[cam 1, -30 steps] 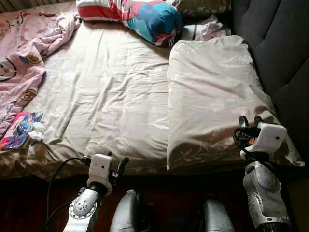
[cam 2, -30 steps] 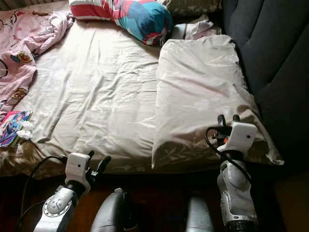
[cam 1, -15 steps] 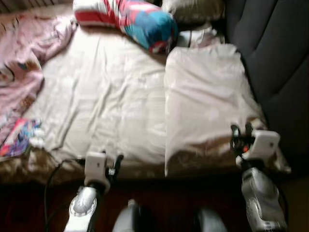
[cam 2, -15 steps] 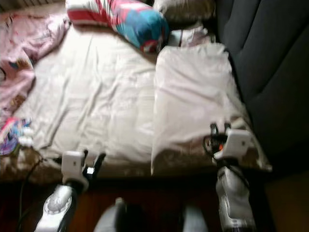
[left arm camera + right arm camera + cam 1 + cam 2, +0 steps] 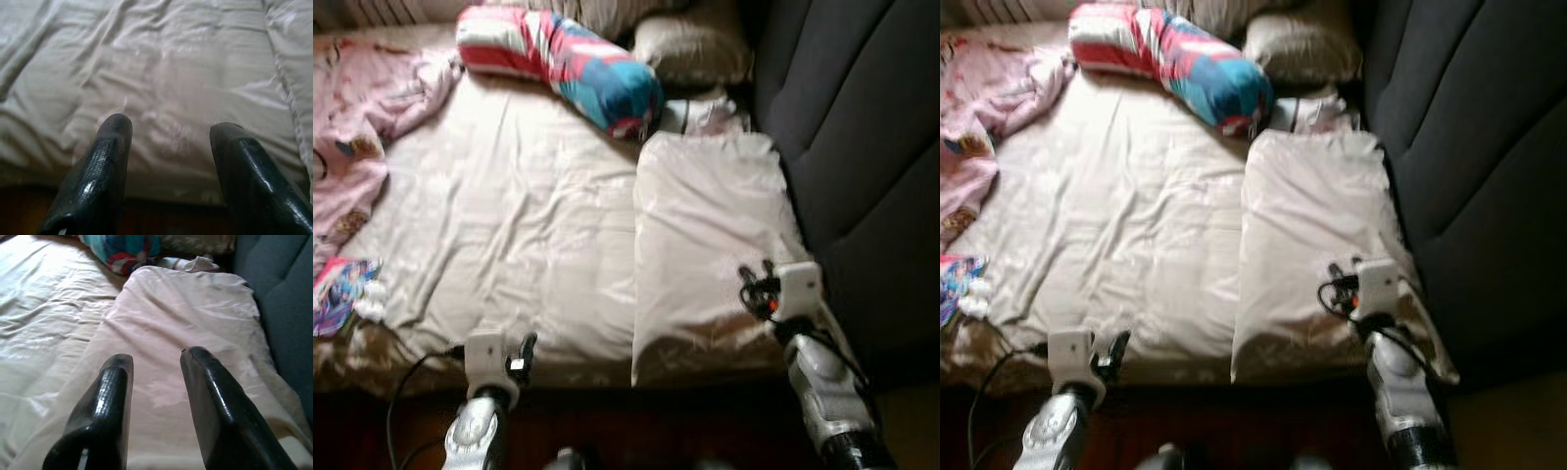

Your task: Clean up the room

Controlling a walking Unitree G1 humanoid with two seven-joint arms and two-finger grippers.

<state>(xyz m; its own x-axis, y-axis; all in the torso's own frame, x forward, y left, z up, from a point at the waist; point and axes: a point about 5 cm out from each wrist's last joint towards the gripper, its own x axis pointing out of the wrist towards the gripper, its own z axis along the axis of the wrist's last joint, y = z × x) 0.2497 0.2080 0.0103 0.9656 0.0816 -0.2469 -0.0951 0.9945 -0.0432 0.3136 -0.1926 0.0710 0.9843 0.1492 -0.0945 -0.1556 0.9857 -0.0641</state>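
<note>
Left eye view looks down on a bed (image 5: 509, 225) covered with a wrinkled pale sheet, its near edge just ahead of both arms. A cream pillow (image 5: 710, 235) lies flat on the bed's right side, its long axis running from the near edge toward the far end, its right side close against a dark padded headboard (image 5: 847, 147). Beyond it sits a small crumpled white cloth (image 5: 700, 113), then a second, tan pillow (image 5: 690, 49) at the far end. A striped red, white and blue bolster (image 5: 558, 59) lies slanted across the far end, its blue end pointing at the crumpled cloth. A pink printed blanket (image 5: 352, 127) is bunched along the bed's left side, and near the left front corner lie a colourful booklet (image 5: 337, 294) and a small white wad (image 5: 372, 304) just beside it. The middle of the sheet is bare and open.

The left gripper (image 5: 168, 132) hovers at the near edge of the bed, fingers parted and holding nothing. The right gripper (image 5: 154, 360) is over the near end of the cream pillow, fingers a little apart with nothing between them
</note>
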